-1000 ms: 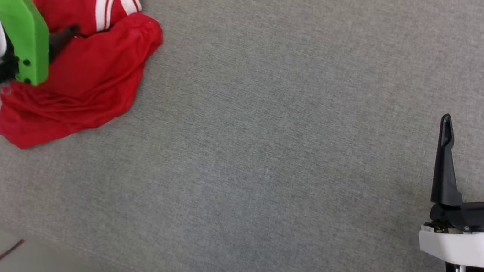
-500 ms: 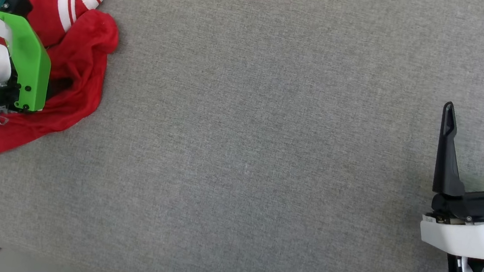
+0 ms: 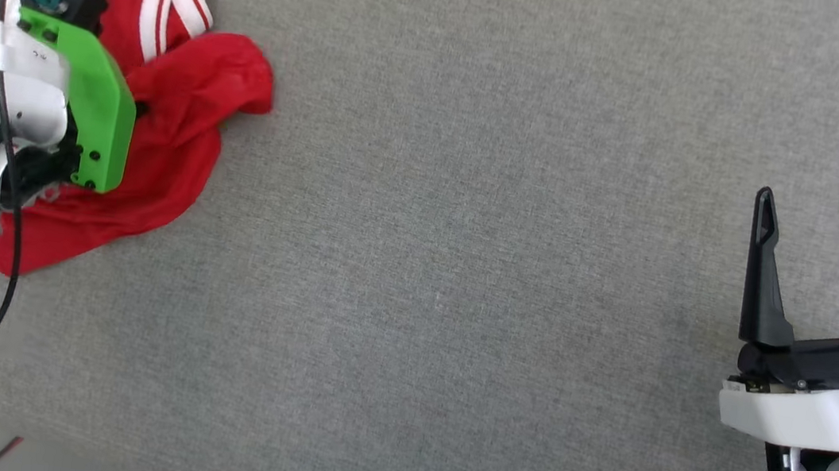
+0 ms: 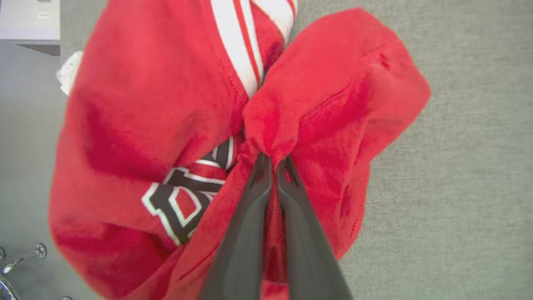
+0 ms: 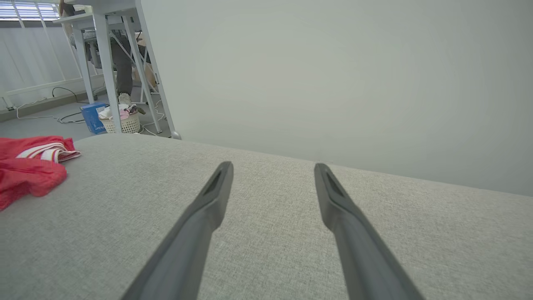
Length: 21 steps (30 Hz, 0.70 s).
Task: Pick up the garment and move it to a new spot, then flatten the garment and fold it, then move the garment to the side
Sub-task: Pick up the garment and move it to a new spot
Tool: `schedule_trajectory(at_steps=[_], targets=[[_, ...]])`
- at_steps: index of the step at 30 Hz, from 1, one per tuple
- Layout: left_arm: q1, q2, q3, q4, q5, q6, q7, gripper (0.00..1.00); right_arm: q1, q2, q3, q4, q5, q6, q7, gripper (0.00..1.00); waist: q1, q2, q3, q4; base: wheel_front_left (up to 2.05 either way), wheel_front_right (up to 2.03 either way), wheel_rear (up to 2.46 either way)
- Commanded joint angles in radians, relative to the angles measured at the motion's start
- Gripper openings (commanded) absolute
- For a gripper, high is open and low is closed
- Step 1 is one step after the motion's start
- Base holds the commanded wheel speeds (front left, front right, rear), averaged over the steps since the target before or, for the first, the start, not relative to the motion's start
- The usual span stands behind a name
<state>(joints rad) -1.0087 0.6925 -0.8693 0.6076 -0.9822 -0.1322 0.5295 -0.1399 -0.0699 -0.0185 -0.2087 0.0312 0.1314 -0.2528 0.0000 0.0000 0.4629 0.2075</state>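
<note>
Left gripper (image 4: 272, 160): jaws clamped together on a pinched ridge of the garment (image 4: 158, 104), with red cloth bunched at the tips and showing in the thin slit between the fingers.
Cloth at the pinch: soft, thin red fabric that puckers into folds radiating from the tips.
Number print (image 4: 187, 196): black with a white outline, at 8 o'clock from the tips and half hidden in a crease.
Striped trim (image 4: 245, 46): a red-and-white band at 12 o'clock from the tips.
White patch (image 4: 68, 75): at the 10 o'clock edge, perhaps a sleeve, but too blurred to be sure.
Garment's place: crumpled in a heap at 10 o'clock on the grey fabric surface (image 3: 463, 273) in the head view, partly under the green wrist mount (image 3: 95, 108).
Right gripper (image 3: 809, 195): jaws wide apart and holding nothing, at 3 o'clock in the head view, well apart from the garment.
</note>
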Motion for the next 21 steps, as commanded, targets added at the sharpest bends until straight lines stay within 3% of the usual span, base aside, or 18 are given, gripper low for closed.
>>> schedule_trajectory(at_steps=[1,5,10,16,21], targets=[[-0.034,0.02,-0.008,-0.033,0.005,0.002,-0.024,0.0,0.015,0.004,-0.001,0.004,0.007,-0.001,-0.009,1.0,0.0,0.0,-0.054,0.002,0.0,0.0,0.0],[-0.077,0.071,-0.051,-0.151,0.025,0.002,-0.072,0.0,0.039,0.013,-0.012,0.012,0.02,-0.001,-0.009,1.0,0.0,0.0,-0.104,-0.002,0.0,0.0,0.0],[-0.13,0.091,-0.089,-0.273,0.052,0.002,-0.108,0.0,0.058,0.018,-0.017,0.015,0.035,-0.001,-0.009,1.0,0.0,0.0,-0.144,-0.024,0.0,0.0,0.0],[-0.192,0.053,-0.135,-0.375,0.087,0.002,-0.122,0.0,0.054,0.019,-0.03,0.017,0.085,-0.001,-0.009,1.0,0.0,0.0,-0.158,-0.094,0.0,0.0,0.0],[-0.263,-0.022,-0.188,-0.432,0.127,0.002,-0.143,0.0,0.055,0.019,-0.054,0.022,0.128,-0.001,-0.009,1.0,0.0,0.0,-0.154,-0.194,0.0,0.0,0.0]])
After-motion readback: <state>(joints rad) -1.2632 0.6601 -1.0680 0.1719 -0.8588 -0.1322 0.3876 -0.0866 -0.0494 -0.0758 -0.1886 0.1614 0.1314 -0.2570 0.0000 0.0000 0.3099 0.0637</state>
